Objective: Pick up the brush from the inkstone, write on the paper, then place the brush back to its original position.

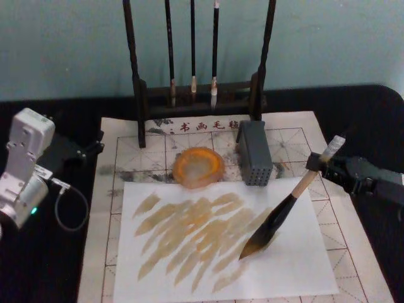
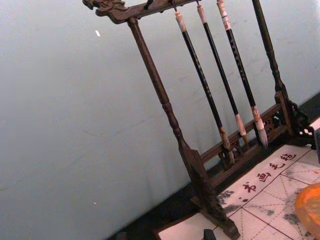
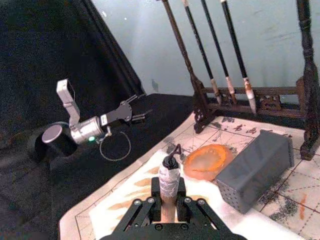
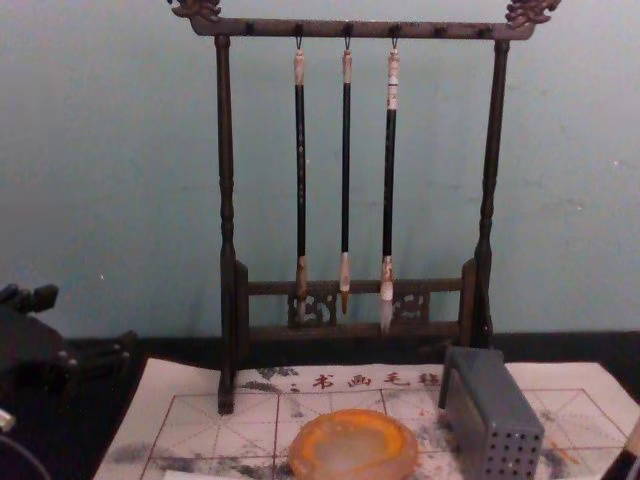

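A dark wooden rack (image 4: 226, 200) is stood at the back of the black counter (image 1: 57, 268), against a pale teal wall (image 4: 110, 150). Three thin dark-handled brushes (image 4: 345, 170) are hung from its top bar, pale tips down. A grey perforated block (image 1: 254, 161) is set just before the rack's right post.

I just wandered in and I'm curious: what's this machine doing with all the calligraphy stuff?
The robot is mid-writing. Its right pincer is shut on the handle of the large brush, which tilts with its inky tip down on a white sheet marked with tan strokes. That sheet lies over the gridded paper. The orange inkstone sits behind with no brush on it. The left pincer is parked off to the left.
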Available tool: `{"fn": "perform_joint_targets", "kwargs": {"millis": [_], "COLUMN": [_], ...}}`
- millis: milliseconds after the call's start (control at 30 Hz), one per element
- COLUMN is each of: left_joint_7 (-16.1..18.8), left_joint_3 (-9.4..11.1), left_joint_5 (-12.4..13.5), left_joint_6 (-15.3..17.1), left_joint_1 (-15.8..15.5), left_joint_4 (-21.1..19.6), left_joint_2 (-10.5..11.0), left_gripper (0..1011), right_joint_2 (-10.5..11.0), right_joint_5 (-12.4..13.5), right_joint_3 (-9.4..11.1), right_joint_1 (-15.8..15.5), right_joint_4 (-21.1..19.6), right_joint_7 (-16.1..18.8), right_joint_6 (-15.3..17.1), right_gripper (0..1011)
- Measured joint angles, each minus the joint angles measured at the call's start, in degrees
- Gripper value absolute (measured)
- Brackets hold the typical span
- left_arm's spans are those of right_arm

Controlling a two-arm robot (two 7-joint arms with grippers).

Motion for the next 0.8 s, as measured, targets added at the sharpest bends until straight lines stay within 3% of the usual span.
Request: {"fn": "perform_joint_targets", "kwargs": {"millis": [800], "left_joint_7": [0.0], "left_joint_3": [0.0], "left_joint_5": [0.0], "left_joint_6": [0.0], "left_joint_1": [0.0], "left_joint_4": [0.0], "left_joint_2": [0.0], "left_gripper": [1001], "right_joint_2": [1.4], "right_joint_5": [-3.3], "right_joint_3": [-1.7], "right_joint_1": [0.7], "right_joint_4": [-0.7], "right_joint_7": [2.2], "right_joint_6": [-0.6], "right_gripper": [177]}}
